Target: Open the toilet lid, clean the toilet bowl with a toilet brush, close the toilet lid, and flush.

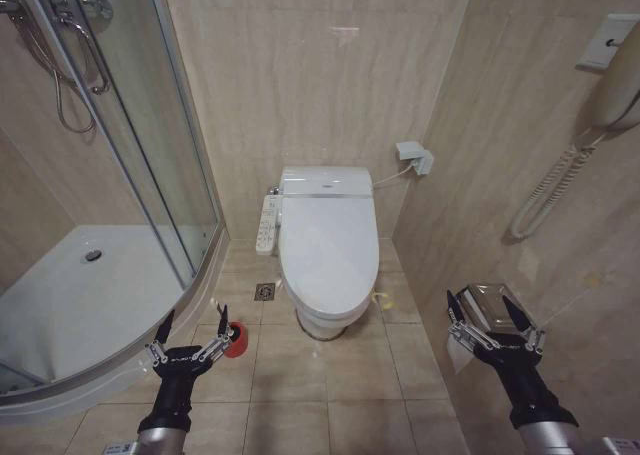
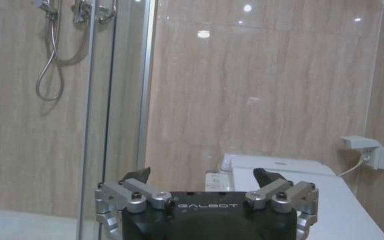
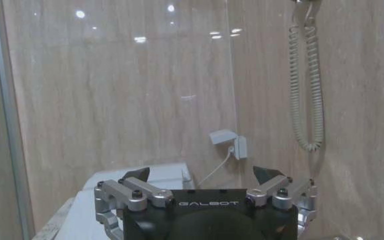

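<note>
Toilet lid (image 1: 328,240) shut flat over the toilet bowl (image 1: 322,322) against the back wall, left pincer (image 1: 192,332) released low near the red holder cup (image 1: 235,339), right pincer (image 1: 490,315) released beside the right wall

Even, fairly bright indoor light from overhead — small ceiling lamps mirror as white glare spots on the glossy beige marble wall tiles (image 2: 259,75). The glossy white oval plastic toilet lid (image 1: 328,245) shows a soft sheen. Shadows are faint. The head view bows at its edges — both wrist views look slightly soft.
</note>
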